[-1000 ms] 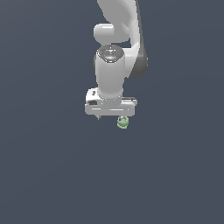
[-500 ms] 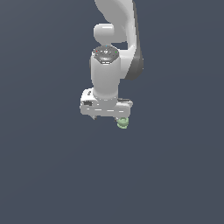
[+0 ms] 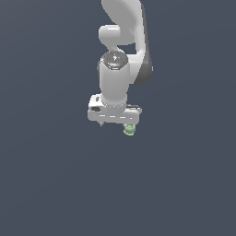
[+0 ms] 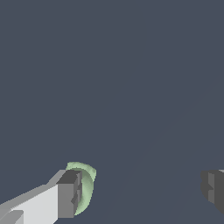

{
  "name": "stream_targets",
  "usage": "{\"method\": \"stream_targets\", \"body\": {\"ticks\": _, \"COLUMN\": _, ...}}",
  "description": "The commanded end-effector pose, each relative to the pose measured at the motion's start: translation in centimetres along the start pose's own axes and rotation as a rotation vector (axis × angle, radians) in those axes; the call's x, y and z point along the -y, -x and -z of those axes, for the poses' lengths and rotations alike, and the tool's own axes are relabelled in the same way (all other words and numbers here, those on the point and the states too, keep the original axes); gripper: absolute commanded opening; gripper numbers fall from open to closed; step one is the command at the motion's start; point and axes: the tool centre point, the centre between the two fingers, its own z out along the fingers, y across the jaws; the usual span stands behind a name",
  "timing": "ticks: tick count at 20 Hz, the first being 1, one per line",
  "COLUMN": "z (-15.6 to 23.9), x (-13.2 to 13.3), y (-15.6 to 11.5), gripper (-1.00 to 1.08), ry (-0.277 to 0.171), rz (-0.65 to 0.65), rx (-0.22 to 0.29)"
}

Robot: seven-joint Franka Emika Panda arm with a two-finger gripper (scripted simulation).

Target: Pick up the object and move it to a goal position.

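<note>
The object (image 3: 129, 130) is a tiny pale green rounded lump that shows just under the white hand, at its end toward the exterior view's right. In the wrist view the object (image 4: 86, 186) lies against one dark fingertip (image 4: 69, 194), partly hidden behind it. The other fingertip (image 4: 214, 189) is far off across a wide gap. My gripper (image 4: 142, 191) is open and holds nothing. In the exterior view the gripper (image 3: 115, 125) points down from the hand, its fingers mostly hidden under it.
The white arm (image 3: 122, 41) rises above the hand toward the top of the exterior view. Around it there is only a plain dark grey ground (image 3: 46, 184).
The hand has shifted slightly sideways and back and the arm above it has changed posture. The green object has stayed in the same spot under the hand.
</note>
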Motion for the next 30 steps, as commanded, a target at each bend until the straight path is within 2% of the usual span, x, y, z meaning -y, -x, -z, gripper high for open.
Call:
{"method": "stream_targets", "body": {"ticks": 1, "z": -0.6, "x": 0.7, "y": 0.5, "gripper": 1.00, "ry": -0.004, "rz": -0.019, "rx": 0.002}}
{"method": "stream_targets", "body": {"ticks": 16, "z": -6.6, "x": 7.0, "y": 6.7, "gripper": 1.00, "ry": -0.034, "rz": -0.234, "rx": 0.023}}
{"method": "stream_targets", "body": {"ticks": 23, "z": -7.9, "x": 8.2, "y": 8.5, "gripper": 1.00, "ry": -0.037, "rz": -0.289, "rx": 0.029}}
{"method": "stream_targets", "body": {"ticks": 30, "z": -8.2, "x": 8.4, "y": 8.7, "gripper": 1.00, "ry": -0.038, "rz": -0.293, "rx": 0.031}}
